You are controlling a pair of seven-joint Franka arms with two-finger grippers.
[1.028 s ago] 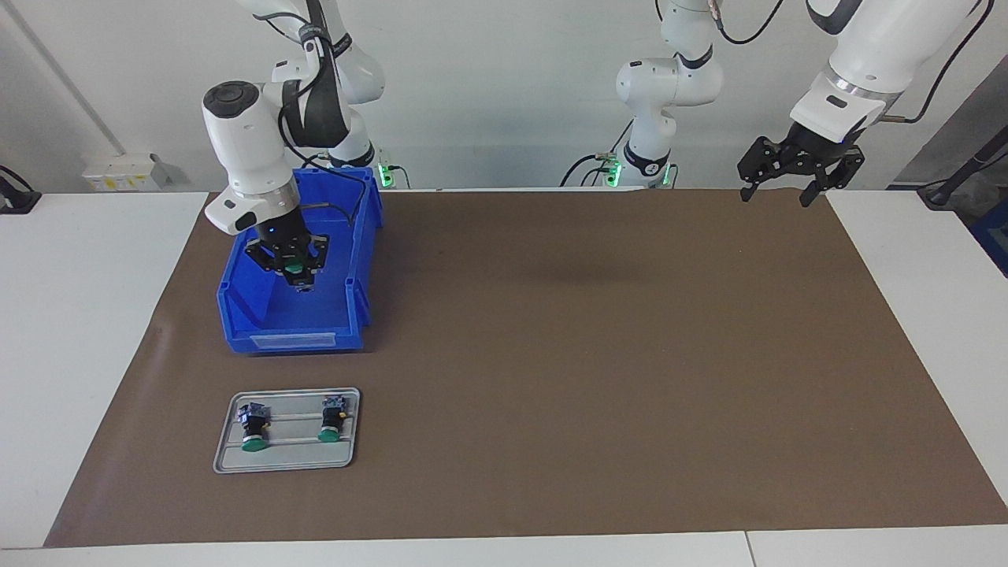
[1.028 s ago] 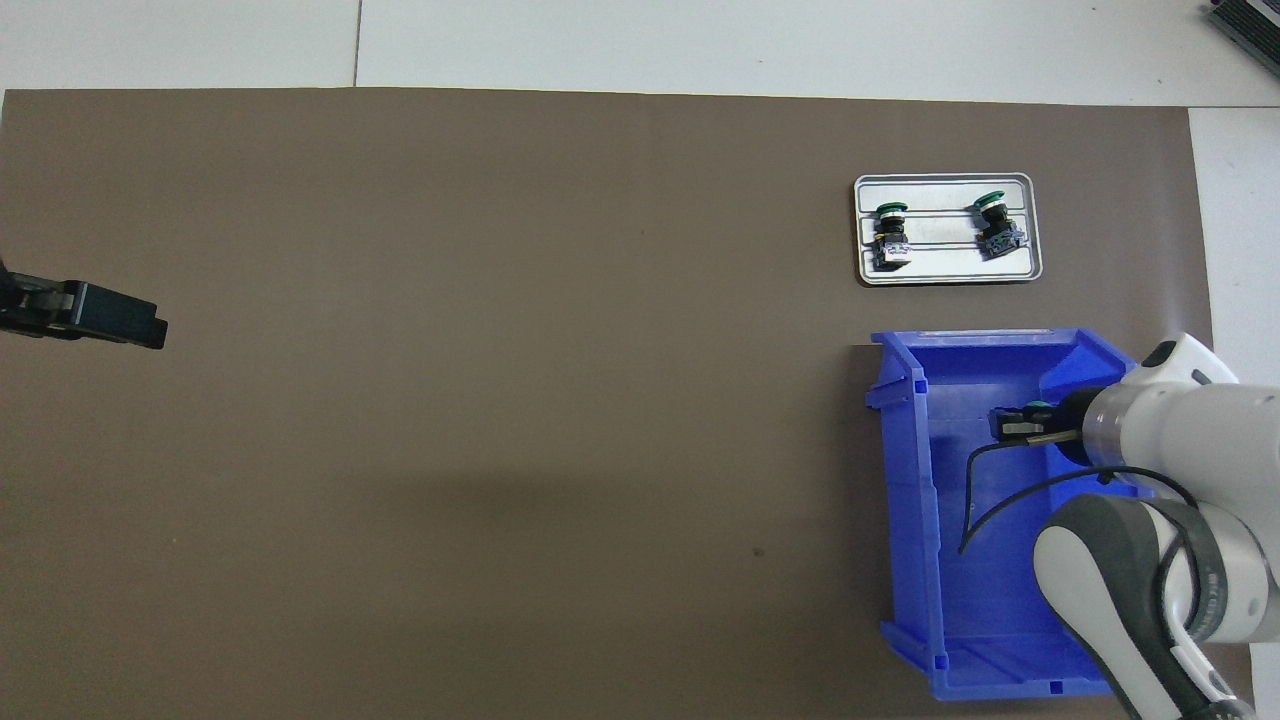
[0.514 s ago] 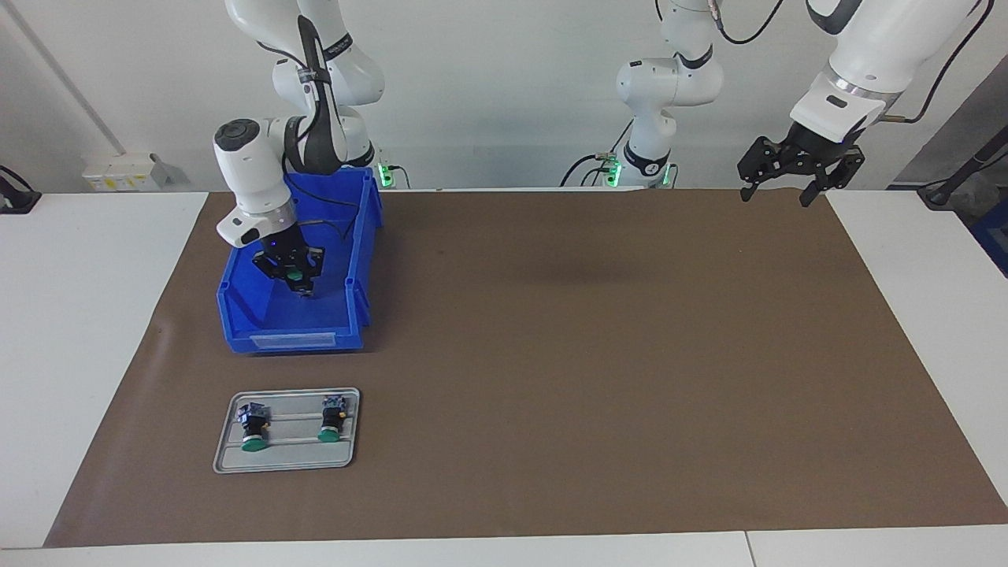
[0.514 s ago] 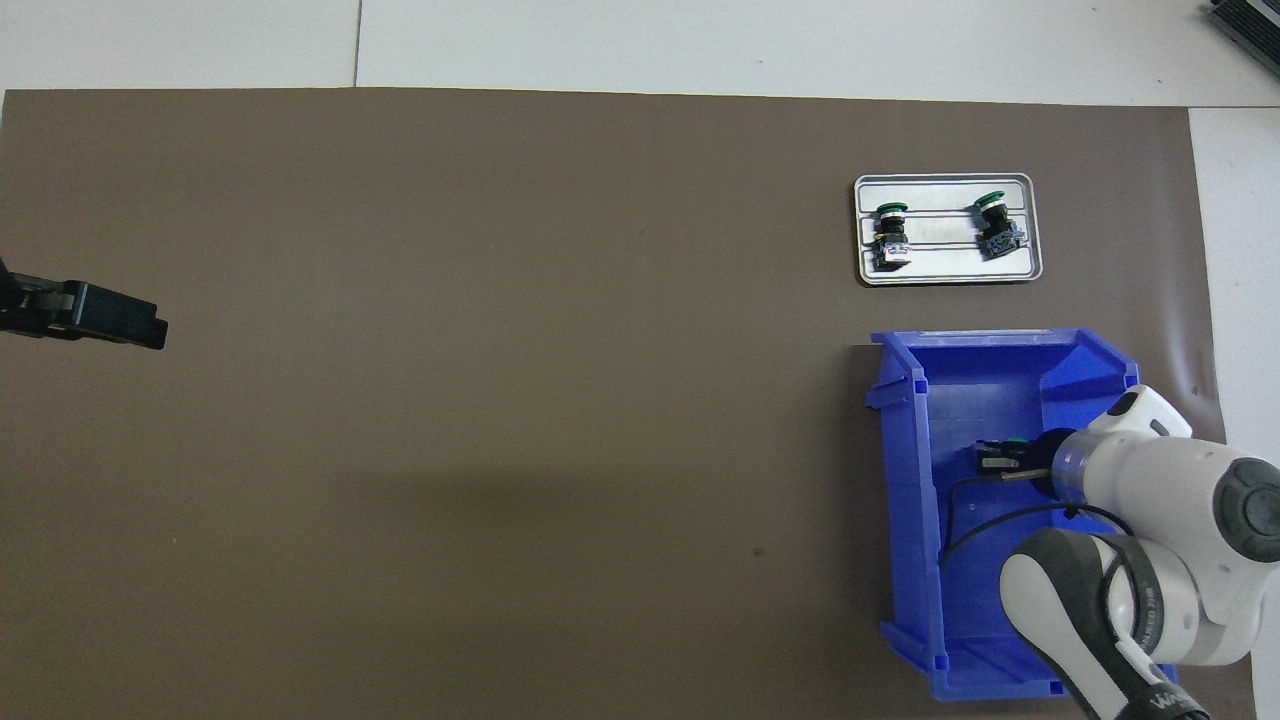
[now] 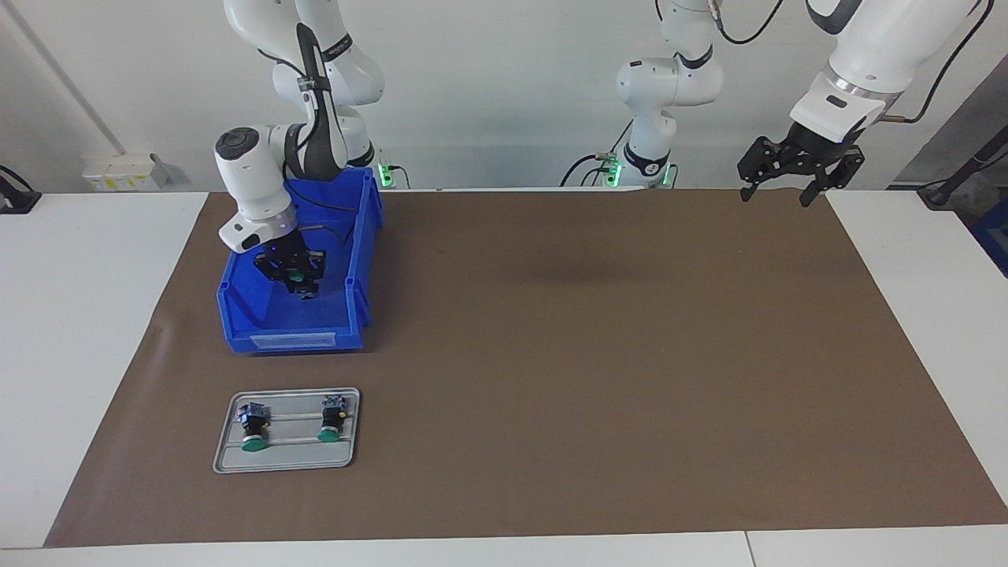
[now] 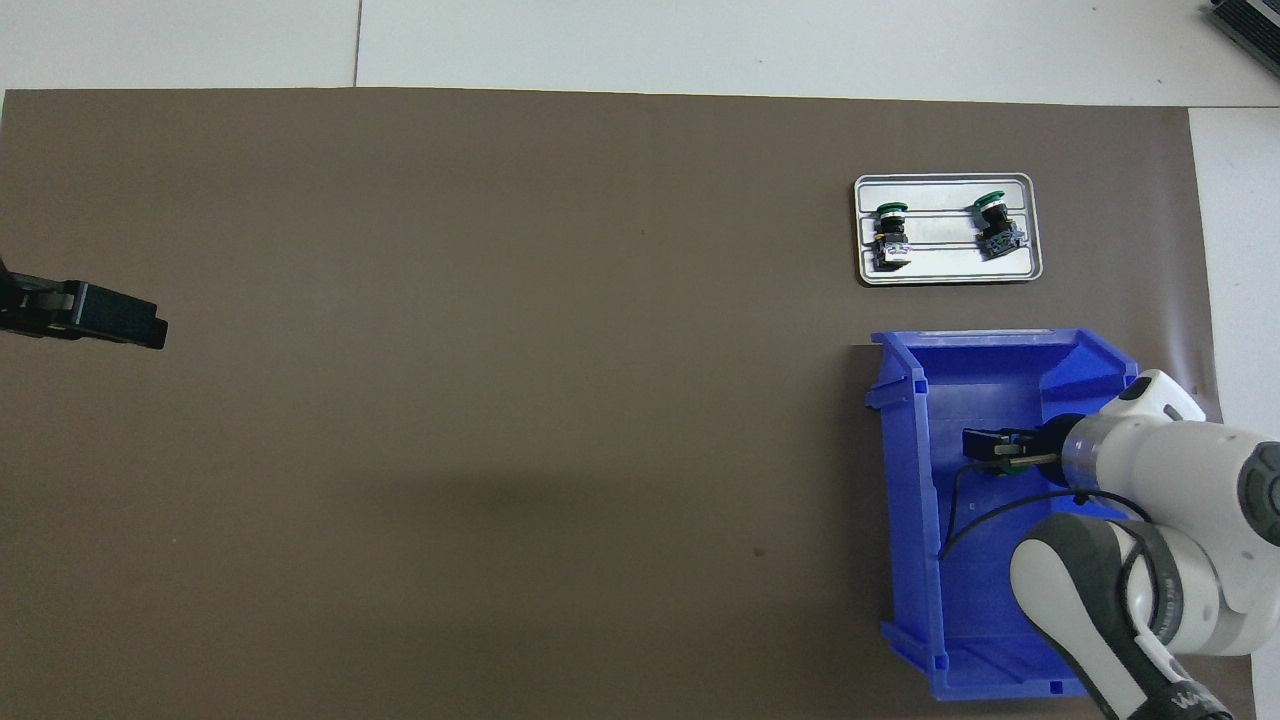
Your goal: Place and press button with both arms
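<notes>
Glossy plastic bin [image 5: 346,260], matt mat [image 5: 591,354]

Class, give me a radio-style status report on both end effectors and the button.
Right end effector down in blue bin, green button at its fingertips. Left end effector open, waiting over mat corner. Nothing in the way.

Hemmed in by blue bin [image 5: 358,260] walls around right gripper [image 5: 294,277]; open brown mat [image 5: 591,354] under left gripper [image 5: 776,193].

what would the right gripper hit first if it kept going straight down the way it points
Most likely the green-capped button right at its fingertips, then the blue bin floor under it. The right gripper points down inside the bin; depth is unclear.
</notes>
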